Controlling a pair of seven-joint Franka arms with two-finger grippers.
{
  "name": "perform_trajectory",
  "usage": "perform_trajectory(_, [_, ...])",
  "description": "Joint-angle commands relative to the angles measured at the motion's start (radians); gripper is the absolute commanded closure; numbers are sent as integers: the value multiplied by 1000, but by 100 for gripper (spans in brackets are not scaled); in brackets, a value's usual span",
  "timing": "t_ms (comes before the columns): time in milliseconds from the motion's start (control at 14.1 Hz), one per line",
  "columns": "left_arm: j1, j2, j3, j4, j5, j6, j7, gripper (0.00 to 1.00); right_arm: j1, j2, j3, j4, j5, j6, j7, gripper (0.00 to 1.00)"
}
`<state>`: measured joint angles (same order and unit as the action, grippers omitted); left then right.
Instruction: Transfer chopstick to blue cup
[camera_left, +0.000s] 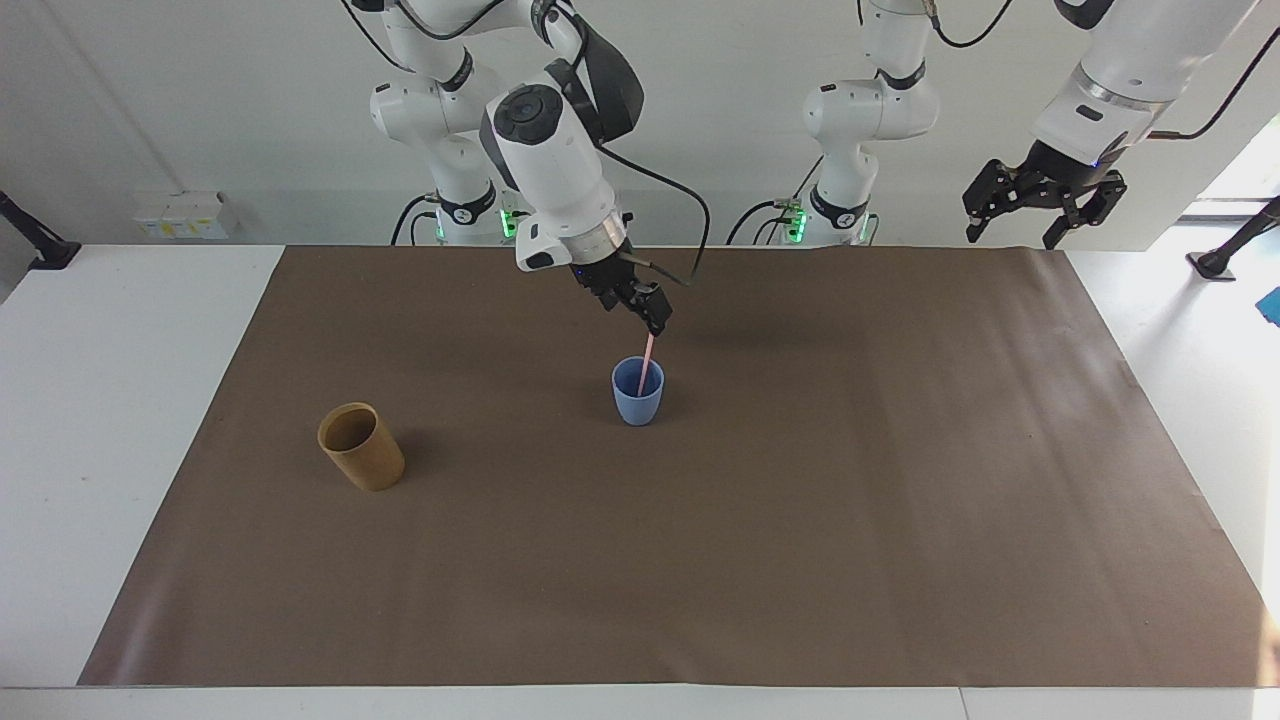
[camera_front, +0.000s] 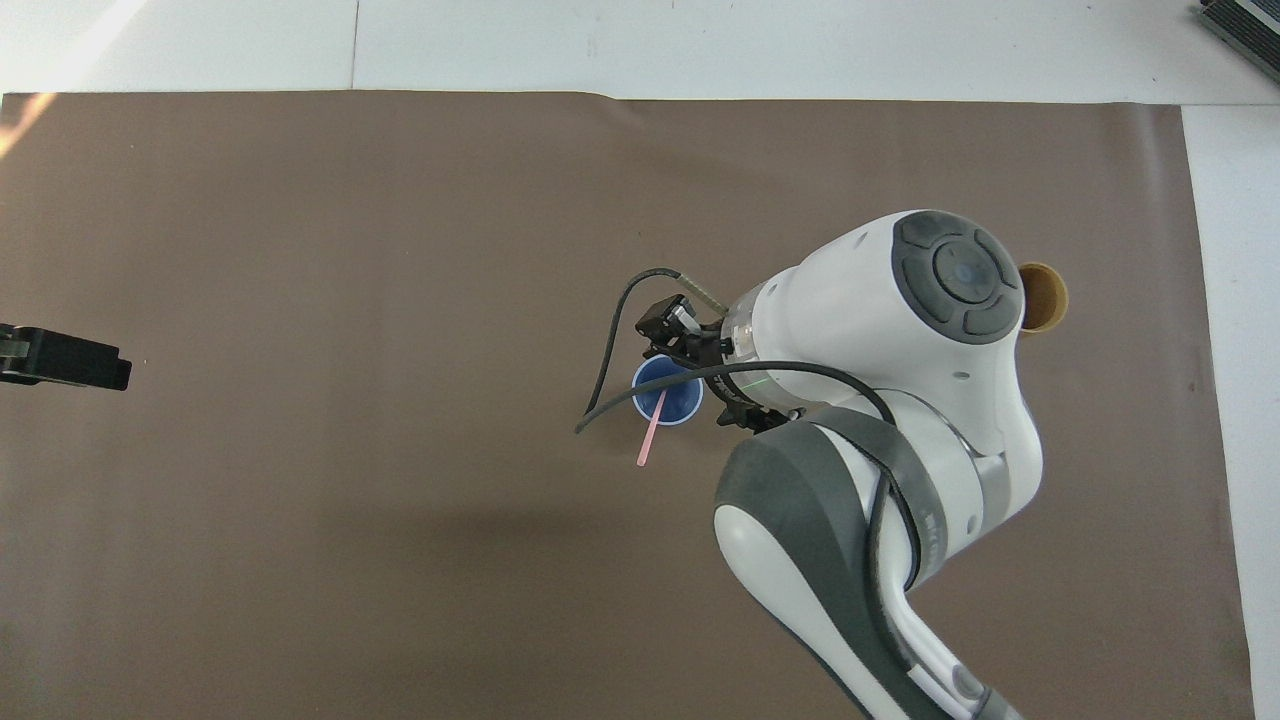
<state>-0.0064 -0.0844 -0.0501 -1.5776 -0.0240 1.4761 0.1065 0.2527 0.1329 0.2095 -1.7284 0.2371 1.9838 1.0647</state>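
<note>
The light-blue cup stands upright near the middle of the brown mat; it also shows in the overhead view. The pale pink chopstick stands in it and leans on the rim, its upper end tilted toward the robots. My right gripper hovers just over the cup, open, with its fingers off the stick. My left gripper waits raised and open over the mat's edge at the left arm's end.
A tan-brown cup stands upright toward the right arm's end, a little farther from the robots than the blue cup; the right arm partly hides it in the overhead view. The brown mat covers most of the white table.
</note>
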Motion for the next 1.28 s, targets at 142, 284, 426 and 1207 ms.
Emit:
perform_trajectory(142, [17, -11, -10, -9, -10, 6, 2, 0, -127, -123, 2, 3, -120, -72, -256, 0])
perform_trajectory(284, [17, -11, -10, -9, -10, 6, 2, 0, -186, -166, 2, 6, -178, -126, -386, 0])
perform_trajectory(426, [17, -11, -10, -9, -10, 6, 2, 0, -239, -199, 1, 7, -214, -155, -542, 0])
perform_trajectory(1207, [17, -11, -10, -9, -10, 6, 2, 0, -296, -94, -9, 331, -295, -519, -842, 0])
